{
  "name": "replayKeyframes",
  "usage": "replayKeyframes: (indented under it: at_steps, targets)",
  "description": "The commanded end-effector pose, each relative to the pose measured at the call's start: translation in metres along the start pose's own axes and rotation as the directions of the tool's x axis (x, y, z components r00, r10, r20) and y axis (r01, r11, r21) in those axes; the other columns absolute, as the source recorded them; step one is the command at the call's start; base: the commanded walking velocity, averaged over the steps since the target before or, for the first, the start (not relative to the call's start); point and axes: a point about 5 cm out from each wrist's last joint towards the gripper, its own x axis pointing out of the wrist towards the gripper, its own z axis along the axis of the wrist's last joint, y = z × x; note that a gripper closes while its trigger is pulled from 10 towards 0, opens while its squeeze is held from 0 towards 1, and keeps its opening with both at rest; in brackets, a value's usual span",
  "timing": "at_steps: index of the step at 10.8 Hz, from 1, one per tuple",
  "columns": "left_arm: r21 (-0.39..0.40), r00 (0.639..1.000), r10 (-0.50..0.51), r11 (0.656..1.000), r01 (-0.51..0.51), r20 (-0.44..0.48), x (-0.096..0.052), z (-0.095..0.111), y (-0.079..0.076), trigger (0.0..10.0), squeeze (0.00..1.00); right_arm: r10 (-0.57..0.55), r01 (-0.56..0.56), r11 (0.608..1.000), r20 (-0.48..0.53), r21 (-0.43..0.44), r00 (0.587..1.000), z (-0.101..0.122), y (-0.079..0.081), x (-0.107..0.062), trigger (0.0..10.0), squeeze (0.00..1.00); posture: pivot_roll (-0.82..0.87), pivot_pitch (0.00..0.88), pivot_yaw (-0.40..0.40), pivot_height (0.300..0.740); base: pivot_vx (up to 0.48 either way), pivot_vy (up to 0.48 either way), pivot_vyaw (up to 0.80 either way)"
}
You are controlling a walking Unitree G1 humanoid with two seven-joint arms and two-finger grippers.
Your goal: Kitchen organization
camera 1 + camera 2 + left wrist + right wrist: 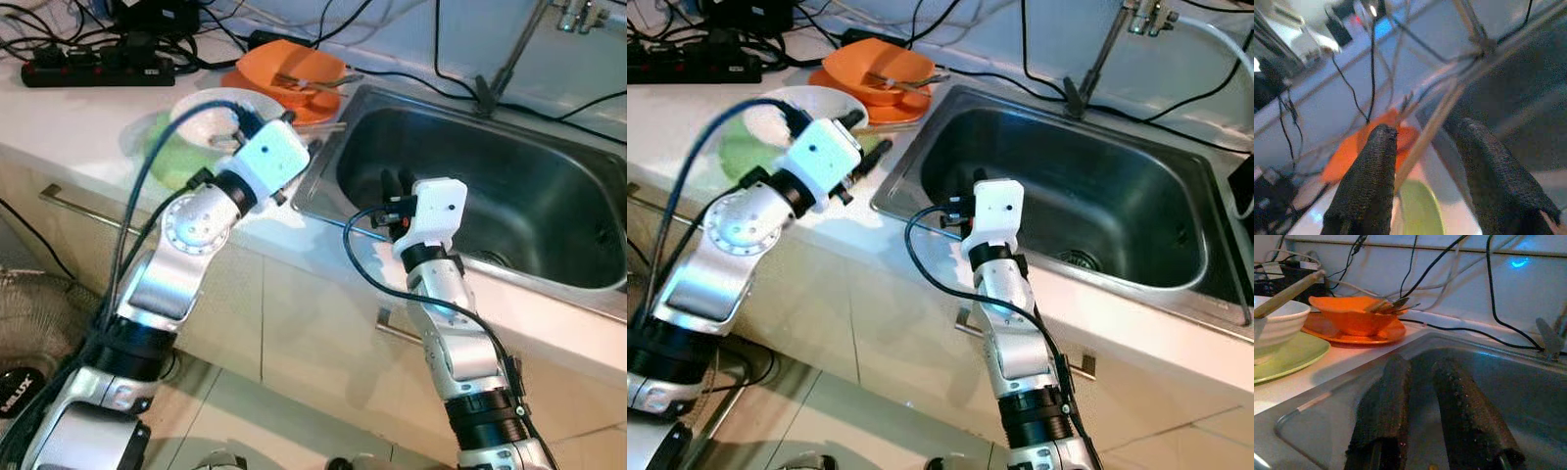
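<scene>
A white bowl (211,110) stands on a green plate (171,157) on the counter, left of the sink (549,166). Behind them an orange bowl (294,67) with cutlery sits on an orange plate (1352,333). My left gripper (867,135) hovers open at the white bowl's right side, pointing toward the orange dishes. A wooden chopstick (1425,137) runs between its fingers, which stand wide apart. My right gripper (397,184) is over the sink by its left edge, slightly open and holding nothing.
A black power strip (98,67) and several cables lie along the back of the counter. The faucet (509,59) rises behind the sink. Cabinet fronts with a bar handle (78,206) run below the counter edge.
</scene>
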Motion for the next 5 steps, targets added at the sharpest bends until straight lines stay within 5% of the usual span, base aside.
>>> replayKeyframes:
  at_steps: [1,2,3,4,5]
  targets:
    - [0.039,1.0,-0.027,0.999,0.028,-0.014,0.01,0.002,0.0,10.0,0.0,-0.018,0.018,1.0,-0.001,-0.012,1.0,0.0,-0.003,0.001,10.0,0.0,-0.06,0.065,-0.093,0.74,0.0,0.0,0.0]
    - [0.042,0.999,-0.024,0.999,0.025,-0.029,0.015,-0.002,0.0,10.0,0.0,-0.018,0.018,1.0,-0.001,-0.012,1.0,0.0,-0.003,0.001,10.0,0.0,-0.06,0.063,-0.091,0.74,0.0,0.0,0.0]
    - [0.028,0.999,-0.011,1.0,0.013,-0.04,0.024,-0.005,0.003,10.0,1.0,-0.017,0.017,1.0,0.0,-0.012,1.0,0.0,-0.002,0.001,10.0,0.0,-0.06,0.062,-0.088,0.74,0.0,0.0,0.0]
    - [0.051,0.999,0.003,0.999,0.0,-0.047,0.028,-0.006,0.004,10.0,1.0,-0.017,0.017,1.0,0.0,-0.012,1.0,0.0,-0.002,0.001,10.0,0.0,-0.07,0.059,-0.086,0.74,0.0,0.0,0.0]
    - [0.076,0.998,0.001,0.997,0.004,-0.064,0.035,-0.006,0.004,10.0,0.83,-0.021,0.021,1.0,0.002,-0.013,1.0,0.0,-0.002,0.001,10.0,0.0,-0.07,0.055,-0.082,0.74,0.0,0.0,0.0]
